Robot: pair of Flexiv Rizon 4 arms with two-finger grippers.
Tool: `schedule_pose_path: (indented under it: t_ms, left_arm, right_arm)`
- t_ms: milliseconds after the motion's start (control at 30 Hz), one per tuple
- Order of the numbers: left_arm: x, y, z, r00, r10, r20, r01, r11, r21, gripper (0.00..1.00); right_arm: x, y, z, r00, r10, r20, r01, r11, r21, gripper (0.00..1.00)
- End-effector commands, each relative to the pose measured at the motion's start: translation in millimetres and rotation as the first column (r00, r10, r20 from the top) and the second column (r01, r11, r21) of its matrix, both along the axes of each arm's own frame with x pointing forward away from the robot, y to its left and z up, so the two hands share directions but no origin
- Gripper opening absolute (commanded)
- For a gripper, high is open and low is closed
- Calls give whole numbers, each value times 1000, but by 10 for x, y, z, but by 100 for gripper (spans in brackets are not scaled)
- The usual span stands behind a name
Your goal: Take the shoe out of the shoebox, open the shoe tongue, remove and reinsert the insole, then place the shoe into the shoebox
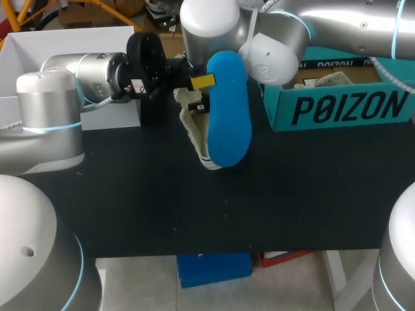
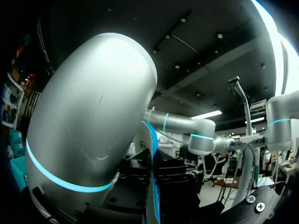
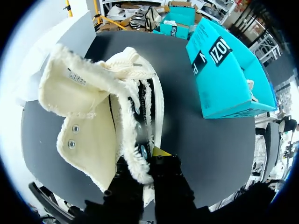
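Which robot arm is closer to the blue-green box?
Right. The right arm stretches over the shoebox at its back edge. The left arm comes in from the opposite side, with the blue insole between it and the box.

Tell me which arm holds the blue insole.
The left arm: the left gripper is shut on the insole, whereas the right gripper holds the shoe.
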State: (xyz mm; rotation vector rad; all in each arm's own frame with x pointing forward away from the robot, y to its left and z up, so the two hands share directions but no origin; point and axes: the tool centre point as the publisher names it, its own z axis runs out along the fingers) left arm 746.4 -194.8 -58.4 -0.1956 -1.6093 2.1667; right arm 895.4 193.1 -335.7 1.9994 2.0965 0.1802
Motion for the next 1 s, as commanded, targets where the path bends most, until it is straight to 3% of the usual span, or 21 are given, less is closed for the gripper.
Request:
schedule_pose_path:
  t_ms: [33,400,1000]
  left_arm:
    - [16,-29,16,1000,4,0,-4,1000,0,0]
    - [16,-29,16,1000,4,0,-4,1000,0,0]
    - [16,-29,16,1000,4,0,-4,1000,0,0]
  right_arm:
    - [-86,76,-83,960,-277,41,272,957,95,0]
    - [-178,123,-196,971,-234,52,227,968,106,0]
    - [-58,35,-439,988,-157,-5,156,976,153,0]
